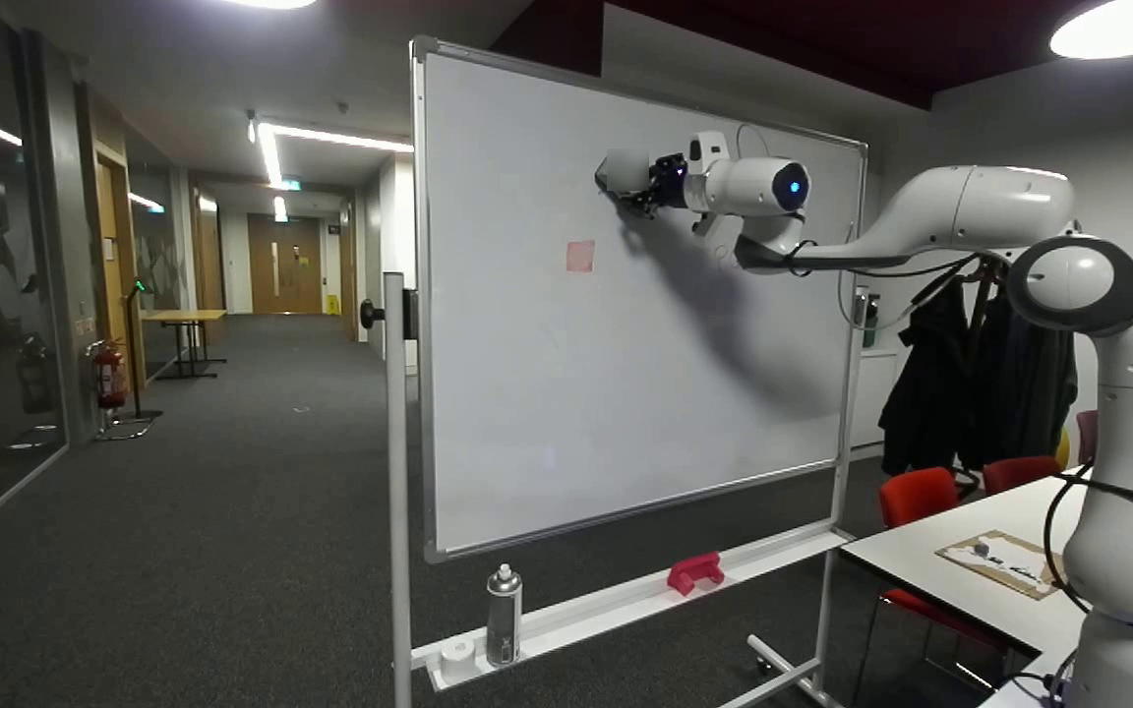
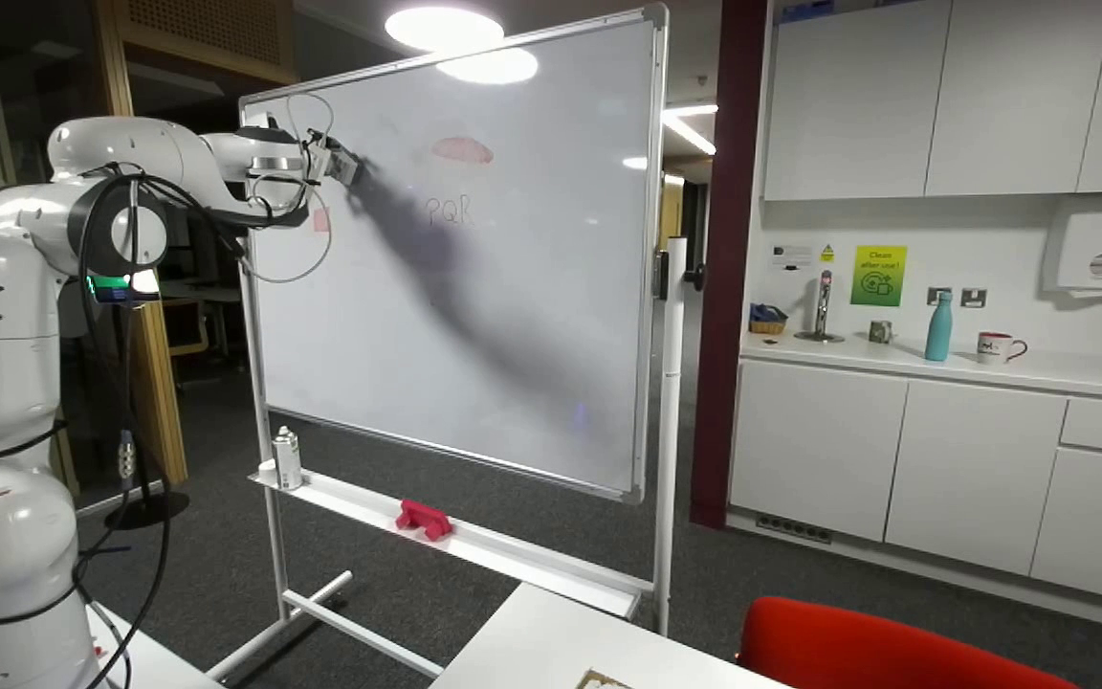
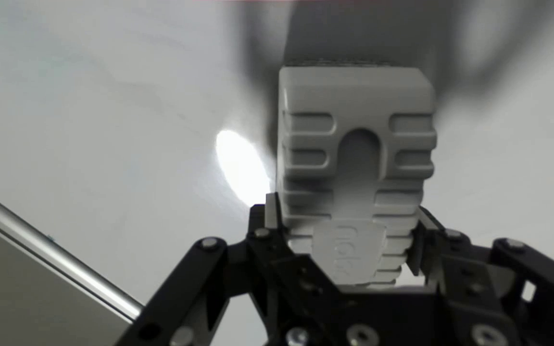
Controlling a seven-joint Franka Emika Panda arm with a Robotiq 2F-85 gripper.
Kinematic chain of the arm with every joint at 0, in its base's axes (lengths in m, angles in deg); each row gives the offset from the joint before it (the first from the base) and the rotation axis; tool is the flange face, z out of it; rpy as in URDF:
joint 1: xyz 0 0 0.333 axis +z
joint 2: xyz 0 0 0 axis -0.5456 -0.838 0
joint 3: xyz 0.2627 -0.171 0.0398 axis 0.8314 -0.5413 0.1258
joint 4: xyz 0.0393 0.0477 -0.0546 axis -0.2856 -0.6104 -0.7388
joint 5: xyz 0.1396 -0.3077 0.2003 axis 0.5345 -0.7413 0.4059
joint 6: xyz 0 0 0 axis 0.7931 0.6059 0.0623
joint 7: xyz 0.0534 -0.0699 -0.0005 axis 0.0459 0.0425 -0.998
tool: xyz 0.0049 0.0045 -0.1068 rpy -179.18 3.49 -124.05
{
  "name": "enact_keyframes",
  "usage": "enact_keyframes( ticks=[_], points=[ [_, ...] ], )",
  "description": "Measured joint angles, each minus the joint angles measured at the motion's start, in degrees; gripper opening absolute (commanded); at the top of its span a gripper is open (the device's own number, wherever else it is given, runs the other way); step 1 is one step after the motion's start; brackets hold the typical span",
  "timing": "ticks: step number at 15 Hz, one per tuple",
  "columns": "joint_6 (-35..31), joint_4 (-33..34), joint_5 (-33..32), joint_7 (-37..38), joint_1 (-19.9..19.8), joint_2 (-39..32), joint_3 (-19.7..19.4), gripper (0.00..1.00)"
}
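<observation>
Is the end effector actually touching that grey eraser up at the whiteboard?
Touching. The wrist view shows it: the end effector is closed around the grey eraser, its fingertips against both sides.

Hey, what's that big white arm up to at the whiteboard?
A robot arm has a grey whiteboard eraser clamped in its end effector, up near the top of the whiteboard. It sits against or just off the surface; I can't tell which. On the board are a red shaded square, a red shaded oval and the letters PQR. Below, a spray can stands on the tray.
</observation>
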Motion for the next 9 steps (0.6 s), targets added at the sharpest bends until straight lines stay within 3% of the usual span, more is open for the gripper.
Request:
enact_keyframes(
  ticks=[9],
  points=[
    [-1.2, -2.9, -6.3, -0.2, 0.8, -0.5, 0.0, 0.34]
  ],
)
